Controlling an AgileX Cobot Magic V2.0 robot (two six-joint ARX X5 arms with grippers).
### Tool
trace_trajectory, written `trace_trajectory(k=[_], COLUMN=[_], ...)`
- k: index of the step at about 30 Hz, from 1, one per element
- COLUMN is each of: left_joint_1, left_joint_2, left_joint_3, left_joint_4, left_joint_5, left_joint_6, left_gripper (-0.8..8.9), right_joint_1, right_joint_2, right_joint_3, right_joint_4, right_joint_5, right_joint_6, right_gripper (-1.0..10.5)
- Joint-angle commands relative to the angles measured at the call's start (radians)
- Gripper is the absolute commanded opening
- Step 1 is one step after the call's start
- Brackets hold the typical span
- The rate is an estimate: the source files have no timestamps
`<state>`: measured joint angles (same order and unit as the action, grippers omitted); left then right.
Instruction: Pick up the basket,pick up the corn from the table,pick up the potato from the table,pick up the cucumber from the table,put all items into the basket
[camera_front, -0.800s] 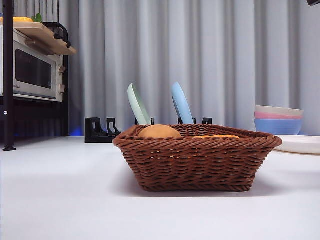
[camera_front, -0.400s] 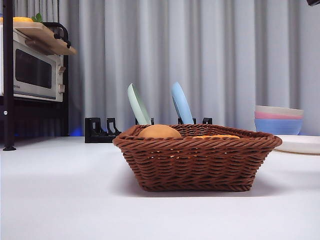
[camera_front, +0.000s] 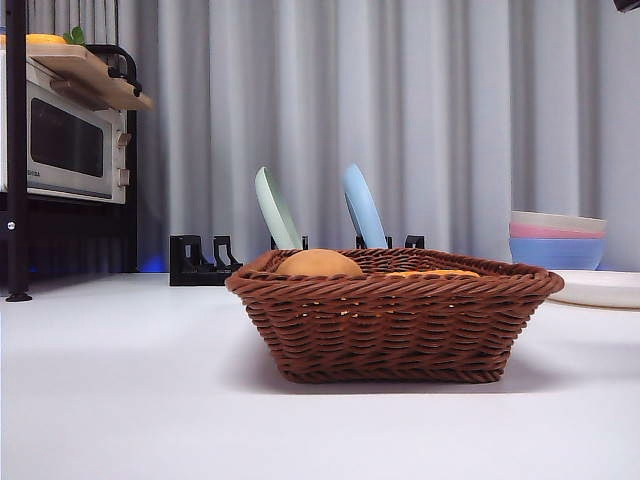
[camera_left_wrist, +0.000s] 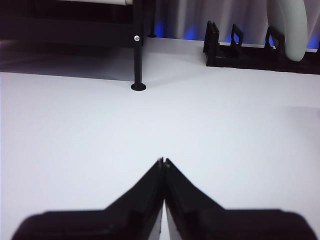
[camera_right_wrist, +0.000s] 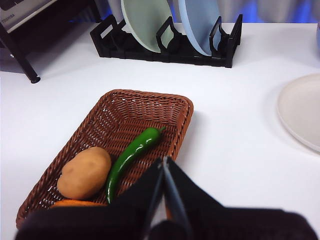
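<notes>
Front: basket sits on table, potato top showing above rim.
Left wrist: left gripper closed, empty, over bare table.
Right wrist: right gripper closed, empty, above basket; potato, cucumber, corn sliver inside.

The shallow reddish-brown woven wicker basket looks rough and ribbed, its braided rim faintly shiny. Inside it, just beyond the right pincer, lies a slender dark green cucumber — glossy, smooth-skinned — beside an oval tan potato with a matt, finely speckled skin. The broad white surface is smooth with a soft sheen. Further from that pincer, a black plastic rack holds smooth, matt pale green and blue plates — plastic-looking.
</notes>
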<state>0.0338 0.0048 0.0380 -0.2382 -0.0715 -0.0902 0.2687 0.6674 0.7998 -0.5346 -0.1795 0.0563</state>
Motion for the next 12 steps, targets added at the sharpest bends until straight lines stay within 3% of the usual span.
trace_trajectory(k=[1, 9, 12], left_joint_1=[0.003, 0.003, 0.003], left_joint_2=[-0.003, -0.003, -0.003], left_joint_3=[-0.014, -0.014, -0.014], left_joint_4=[0.005, 0.005, 0.005], left_joint_5=[-0.002, -0.002, -0.002], left_joint_6=[-0.004, -0.004, -0.004], left_gripper=[-0.03, -0.03, -0.03], right_joint_1=[0.001, 0.001, 0.001], right_joint_2=[0.0, 0.0, -0.002], right_joint_3=[-0.006, -0.005, -0.005], right_joint_4=[0.002, 0.003, 0.002], right_joint_5=[0.003, 0.003, 0.003], right_joint_6=[0.01, 0.009, -0.056], right_gripper=[0.0, 0.0, 0.0])
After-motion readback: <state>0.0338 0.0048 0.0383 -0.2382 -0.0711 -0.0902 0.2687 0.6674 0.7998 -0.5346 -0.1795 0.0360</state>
